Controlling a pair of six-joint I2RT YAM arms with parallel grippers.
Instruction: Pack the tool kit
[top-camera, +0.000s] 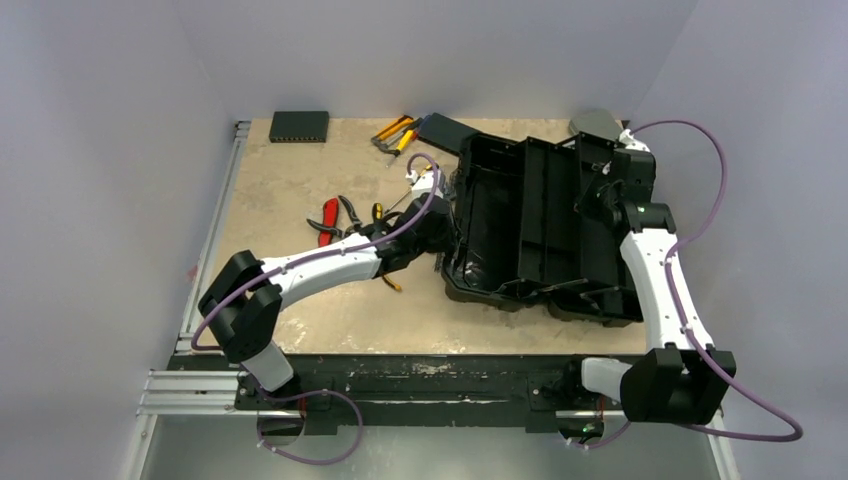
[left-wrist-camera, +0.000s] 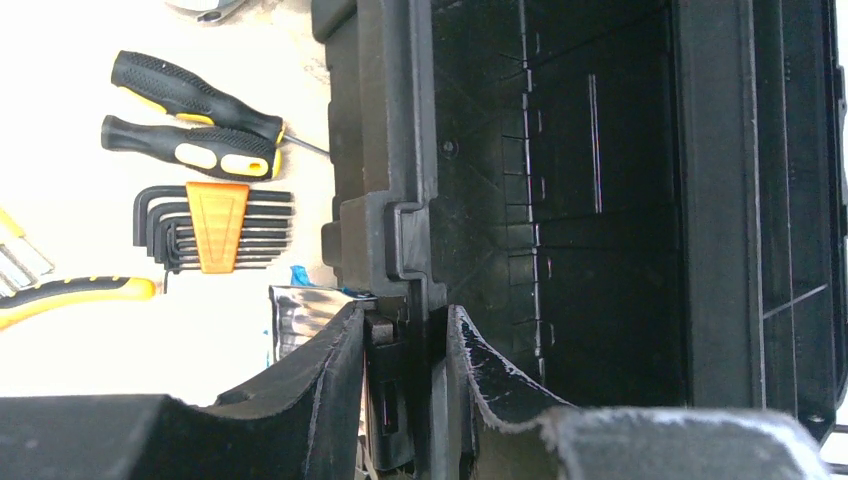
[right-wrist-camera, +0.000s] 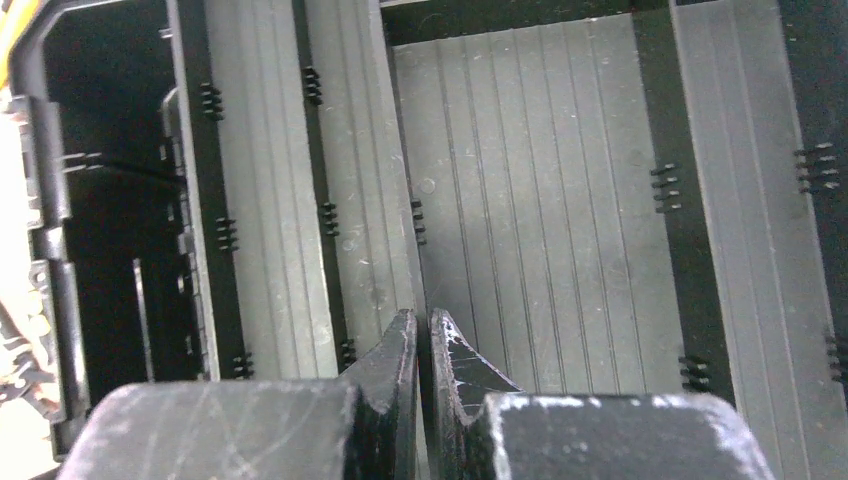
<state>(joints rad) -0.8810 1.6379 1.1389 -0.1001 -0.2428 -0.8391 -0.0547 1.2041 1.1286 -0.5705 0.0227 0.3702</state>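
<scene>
Centrally, the open black toolbox (top-camera: 545, 225) lies right of the middle of the table (top-camera: 300, 300), seemingly empty. The left gripper (left-wrist-camera: 405, 315) clamps the box's side wall, likely to steady it. The right gripper (right-wrist-camera: 422, 318), its fingers almost together, grips a thin tray wall. The left wrist view shows the screwdrivers (left-wrist-camera: 190, 150) and hex keys (left-wrist-camera: 215, 225) just beside the box, unpacked.

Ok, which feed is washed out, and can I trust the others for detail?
Left wrist: table blown out to white, toolbox dark but readable. Right wrist: toolbox floor looks washed grey, ribs sharp, hand soft up close. Top external: even light, toolbox interior almost featureless black.
</scene>
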